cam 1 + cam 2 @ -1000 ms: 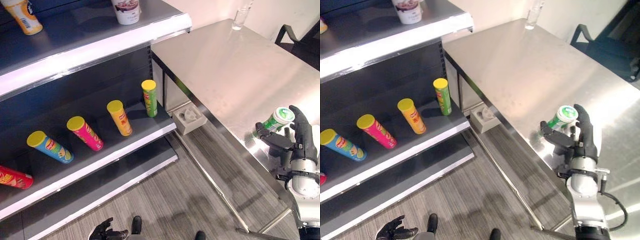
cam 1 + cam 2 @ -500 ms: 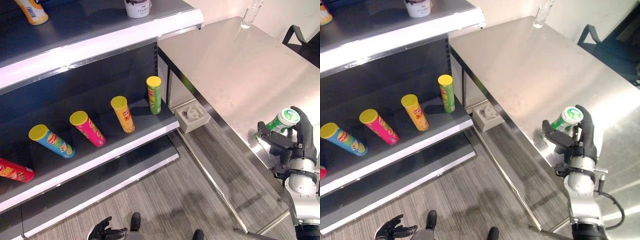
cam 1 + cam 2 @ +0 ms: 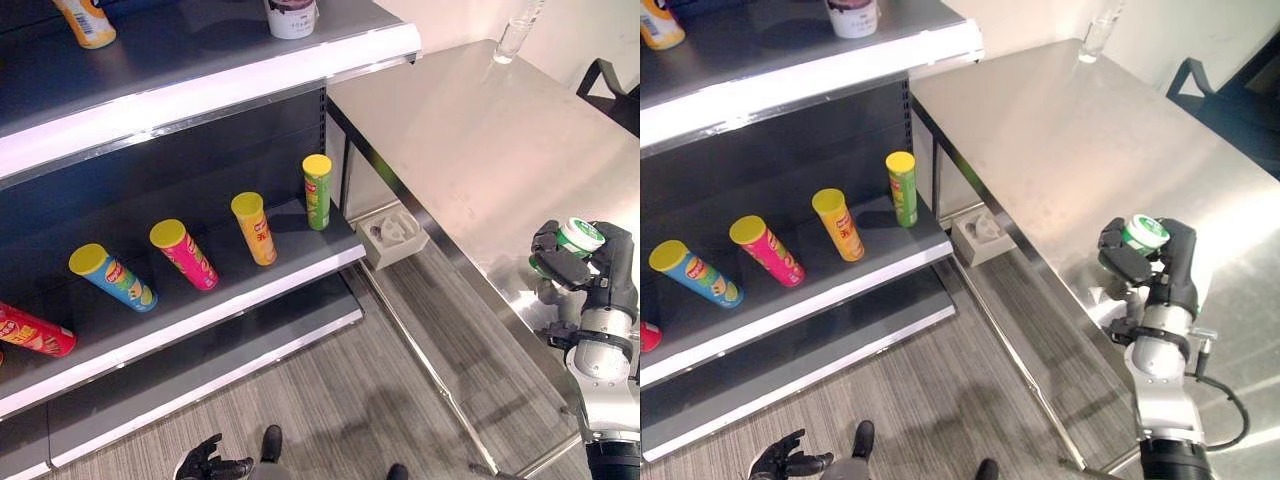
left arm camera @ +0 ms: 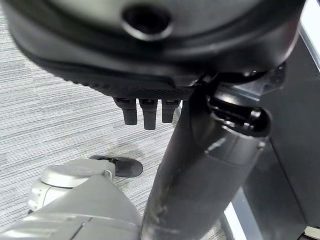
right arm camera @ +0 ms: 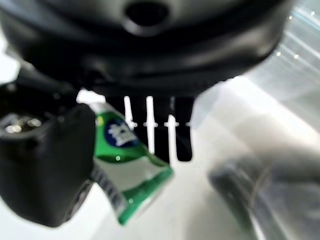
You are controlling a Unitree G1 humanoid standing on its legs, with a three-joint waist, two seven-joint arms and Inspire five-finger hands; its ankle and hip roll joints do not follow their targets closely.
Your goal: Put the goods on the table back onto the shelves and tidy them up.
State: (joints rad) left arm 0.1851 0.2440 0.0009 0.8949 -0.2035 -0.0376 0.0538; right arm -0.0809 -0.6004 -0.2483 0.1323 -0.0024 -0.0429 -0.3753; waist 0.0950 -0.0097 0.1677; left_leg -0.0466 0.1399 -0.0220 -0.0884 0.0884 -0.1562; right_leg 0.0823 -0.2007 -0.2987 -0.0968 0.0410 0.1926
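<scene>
Your right robot hand (image 3: 590,268) grips the green can (image 3: 572,240) above the surface's (image 3: 480,150) near edge.
Your left robot hand (image 3: 205,463) hangs low over the floor (image 3: 330,400), fingers spread, holding nothing. Thumb and fingers of the right robot hand wrap the green can, white lid up. Well left of it, at least five tubes (image 3: 255,228) stand on the middle shelf (image 3: 200,300); beyond, a glass (image 3: 513,35) stands at the surface's far end.

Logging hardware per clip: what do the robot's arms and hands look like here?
The right hand is dark, with segmented fingers and a blocky thumb, on a silver-grey cylindrical wrist with a black collar; its forearm is pale grey. The left hand is the same dark kind, with ribbed fingertips under a rounded black housing.
</scene>
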